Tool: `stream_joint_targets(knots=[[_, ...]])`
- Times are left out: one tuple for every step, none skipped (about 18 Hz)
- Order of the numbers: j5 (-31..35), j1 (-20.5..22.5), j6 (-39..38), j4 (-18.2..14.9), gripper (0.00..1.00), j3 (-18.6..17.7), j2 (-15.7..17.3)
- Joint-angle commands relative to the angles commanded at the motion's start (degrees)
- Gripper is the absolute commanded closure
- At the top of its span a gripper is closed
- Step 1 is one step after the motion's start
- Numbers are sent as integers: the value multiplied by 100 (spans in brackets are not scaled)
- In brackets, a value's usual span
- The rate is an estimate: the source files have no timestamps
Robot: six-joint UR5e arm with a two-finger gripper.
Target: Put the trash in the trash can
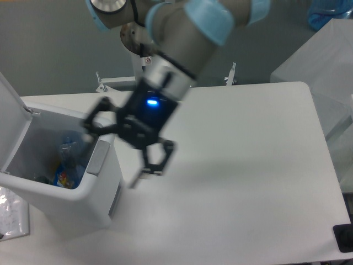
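Observation:
The trash can [91, 207] stands at the table's left edge with its white lid [12, 118] swung open. Inside it lies the crushed clear bottle [68, 164], a blue-red wrapper by it, with a small dark greenish scrap [38, 178] beside it. My gripper [112, 156] is motion-blurred just to the right of the can, above the table. It is open, its fingers [148, 164] spread wide with nothing between them.
A clear crinkled plastic piece [11, 212] lies outside the can at the bottom left; whether it is the wrapper is unclear. Translucent white boxes [325, 61] crowd the right side. A black object [345, 237] sits at the table's bottom right corner.

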Motion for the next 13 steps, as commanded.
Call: stream_joint_targets(knots=[[9,185,89,0,0,-18,-70],[9,308,99,0,0,8,-149],[9,397,99,-9,0,60,-254],[9,485,99,-9,0,148,-351],[105,529,108,-18,0,244,-448],[323,556,116,-18,0,324,-510],[621,582,125,-18,0,394,-536],[920,582,125,-18,0,456,-563],[1201,582,134,-18,0,509,-615],[1483,574,134,-26,0,605,-659],[1746,565,134,-35,0,675,-703],[2027,556,169,-35,0,702,-730],[2309,538,352,-27,0,711,-791]])
